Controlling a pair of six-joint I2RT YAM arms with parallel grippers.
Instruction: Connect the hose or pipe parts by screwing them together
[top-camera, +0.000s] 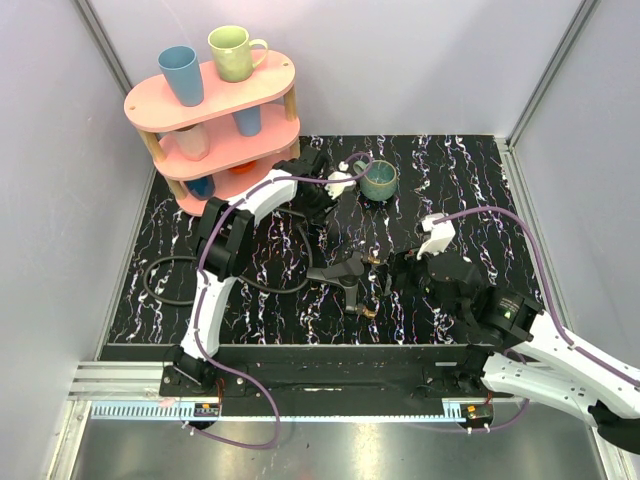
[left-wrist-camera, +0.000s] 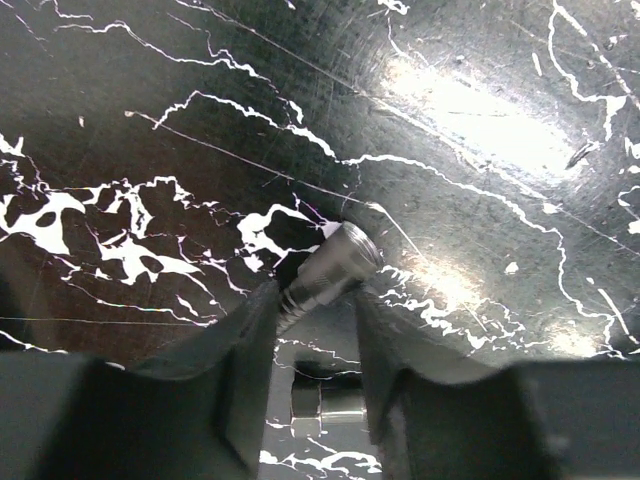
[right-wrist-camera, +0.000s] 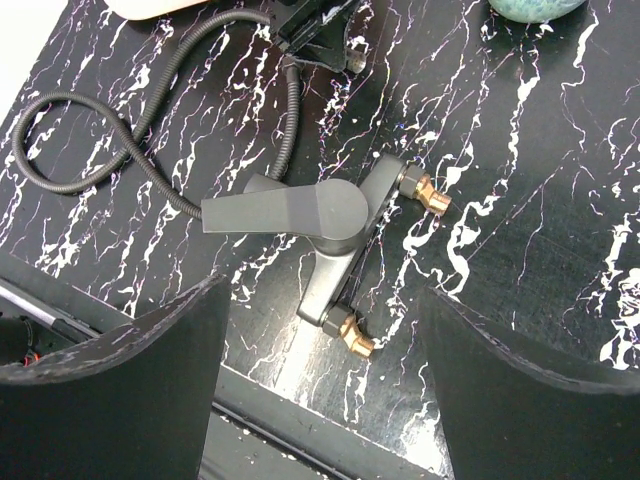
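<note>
Marbled black tabletop (top-camera: 460, 170) is gleaming; beyond the grey tap piece (right-wrist-camera: 300, 212), left gripper (left-wrist-camera: 315, 295) is straddling a hose fitting (left-wrist-camera: 340, 262), half-open, grip unclear. Centre it before squeezing.

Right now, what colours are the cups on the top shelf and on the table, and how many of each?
Blue cup: 1
Green cup: 1
Teal cup: 1
Total: 3

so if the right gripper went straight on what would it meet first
Probably the dark grey tap piece, lying dead ahead between the open fingers of the right gripper; depth is unclear.
</note>
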